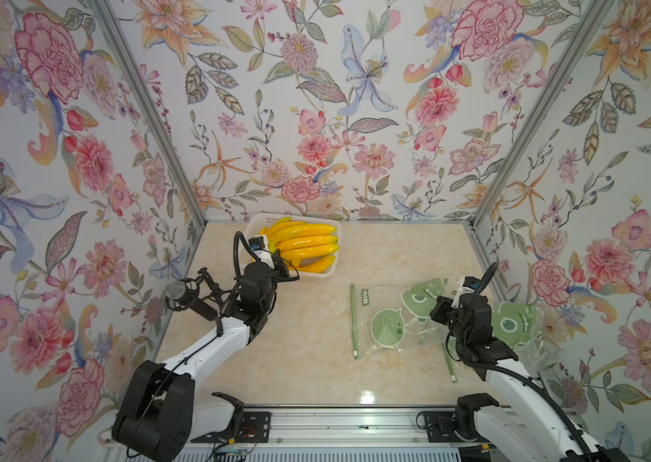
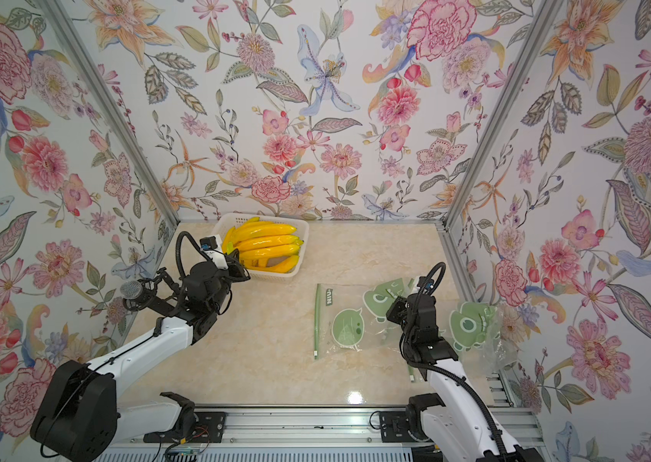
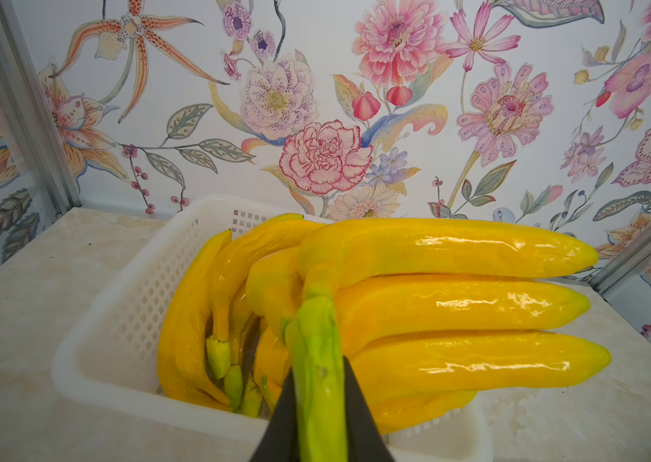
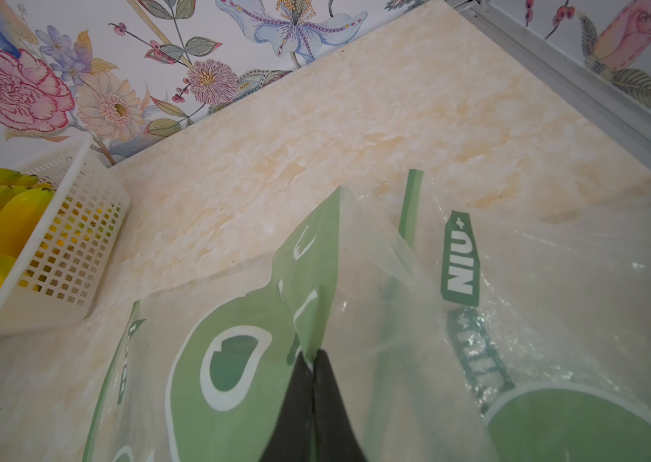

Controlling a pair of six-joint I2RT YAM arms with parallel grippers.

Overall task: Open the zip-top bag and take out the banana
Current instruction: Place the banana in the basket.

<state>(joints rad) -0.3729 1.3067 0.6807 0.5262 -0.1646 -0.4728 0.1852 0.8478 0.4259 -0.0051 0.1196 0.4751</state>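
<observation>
A yellow banana (image 3: 456,304) bunch with a green stem hangs over the white basket (image 3: 116,340) at the back of the table. My left gripper (image 3: 318,370) is shut on that stem. Both top views show the banana (image 1: 304,240) (image 2: 264,240) and the left gripper (image 1: 282,268) at the basket's near left corner. The zip-top bag (image 1: 388,320) (image 2: 344,324), clear with green prints, lies flat at the right. My right gripper (image 4: 313,354) is shut on a raised fold of the bag (image 4: 396,340); its green zip strip (image 1: 354,320) lies at the bag's left end.
More loose bananas (image 3: 192,320) fill the basket (image 1: 316,276) under the held bunch. Another printed bag (image 1: 515,324) and crumpled clear plastic lie against the right wall behind the right arm. A microphone (image 1: 180,294) sticks out to the left of the left arm.
</observation>
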